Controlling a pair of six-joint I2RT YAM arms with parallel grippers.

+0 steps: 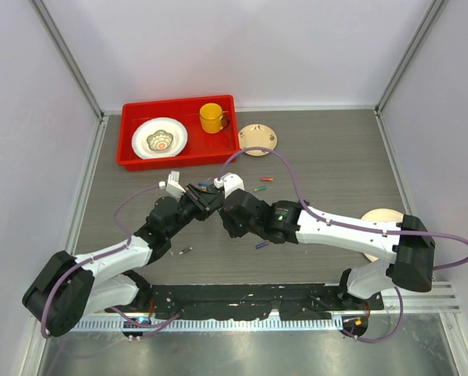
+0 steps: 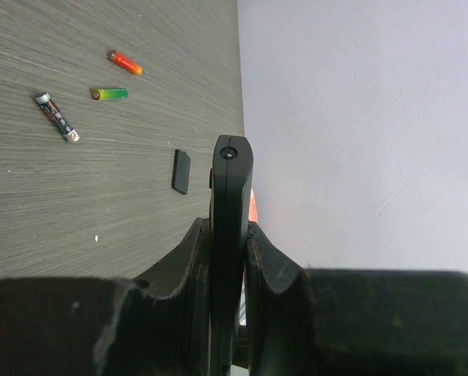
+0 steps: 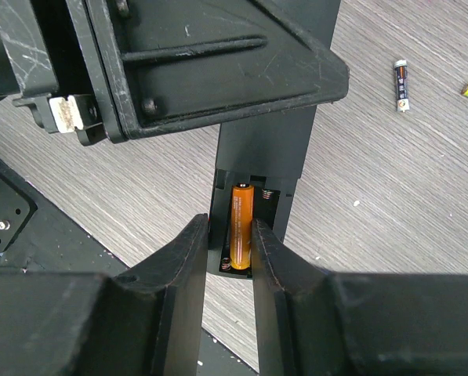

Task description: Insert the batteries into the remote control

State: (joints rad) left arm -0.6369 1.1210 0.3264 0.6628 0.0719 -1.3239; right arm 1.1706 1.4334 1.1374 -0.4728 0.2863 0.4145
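Observation:
My left gripper (image 1: 196,202) is shut on the black remote control (image 2: 231,188) and holds it edge-on above the table. In the right wrist view the remote's (image 3: 265,149) open compartment holds an orange battery (image 3: 242,223) in its left slot; the right slot shows only a spring. My right gripper (image 3: 229,223) is slightly open astride that battery, its right finger against it. The small black back cover (image 2: 181,171) lies on the table. Loose batteries lie nearby: red (image 2: 125,62), green (image 2: 109,94) and dark blue (image 2: 57,117).
A purple battery (image 1: 262,244) and a greyish one (image 1: 185,251) lie near the arms. A red tray (image 1: 132,157) at the back holds a white plate (image 1: 160,138) and a yellow cup (image 1: 212,117). A wooden disc (image 1: 258,139) sits beside it, another (image 1: 379,219) at right.

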